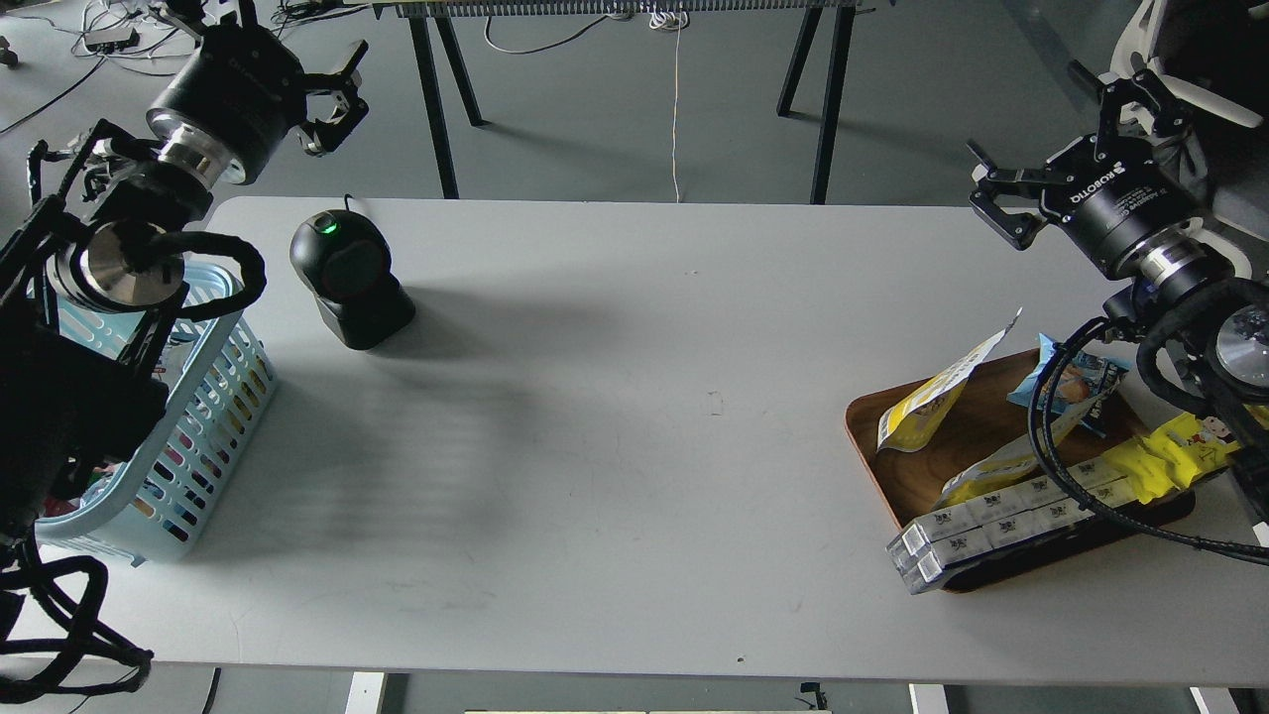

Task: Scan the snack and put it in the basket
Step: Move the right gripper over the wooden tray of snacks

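Note:
The snack (937, 397), a yellow pouch with a white top, leans tilted at the left end of a brown wooden tray (861, 428) on the right of the table. My right gripper (993, 193) hangs open and empty above and behind the tray, a good way from the pouch. The light blue basket (213, 397) stands at the table's left edge, partly hidden by my left arm. Beyond the table's back left corner, my left gripper (335, 97) is held high, open and holding nothing.
A black barcode scanner (349, 280) with a green light stands at the back left, beside the basket. The tray also holds a small blue packet (1076, 382), a bright yellow wrapper (1170, 458), another yellow-white pouch (996, 468) and white boxes (991, 526). Black cables hang over the tray.

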Controlling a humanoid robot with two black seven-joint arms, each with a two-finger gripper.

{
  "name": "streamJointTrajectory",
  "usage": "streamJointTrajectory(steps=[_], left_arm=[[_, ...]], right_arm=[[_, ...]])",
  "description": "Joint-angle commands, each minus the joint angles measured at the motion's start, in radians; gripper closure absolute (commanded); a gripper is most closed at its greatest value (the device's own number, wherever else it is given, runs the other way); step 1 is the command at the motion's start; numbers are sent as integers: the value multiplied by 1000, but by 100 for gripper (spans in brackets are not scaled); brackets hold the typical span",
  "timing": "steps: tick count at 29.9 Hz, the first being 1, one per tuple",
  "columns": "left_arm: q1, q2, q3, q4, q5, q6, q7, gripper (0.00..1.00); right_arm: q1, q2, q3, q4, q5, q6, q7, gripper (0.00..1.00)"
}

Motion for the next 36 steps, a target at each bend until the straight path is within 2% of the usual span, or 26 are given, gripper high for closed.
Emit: streamJointTrajectory(steps=[1, 9, 12, 15, 22, 29, 36], left_arm=[[0, -1, -1, 0, 0, 9, 0, 0], [-3, -4, -12, 7, 0, 17, 0, 0], [-2, 0, -10, 12, -5, 14, 12, 0], [-3, -1, -12, 49, -8, 6, 15, 0], [-3, 6, 1, 47, 3, 9, 11, 0], [-3, 40, -1, 47, 5, 4, 3, 0], [-3, 69, -6, 47, 5, 0, 0, 0]], right_arm=[[1, 1, -5, 0, 0, -3, -2, 1], [4, 7, 0, -5, -2, -26, -3, 1], [5, 20, -2, -6, -4, -18, -2, 1], [5, 27, -17, -11, -13, -23, -2, 1], [14, -6, -44, -3, -79, -26, -3, 1], [161, -153, -244, 49, -80, -56, -14, 1], [422, -277, -516, 116, -80, -96, -41, 1]])
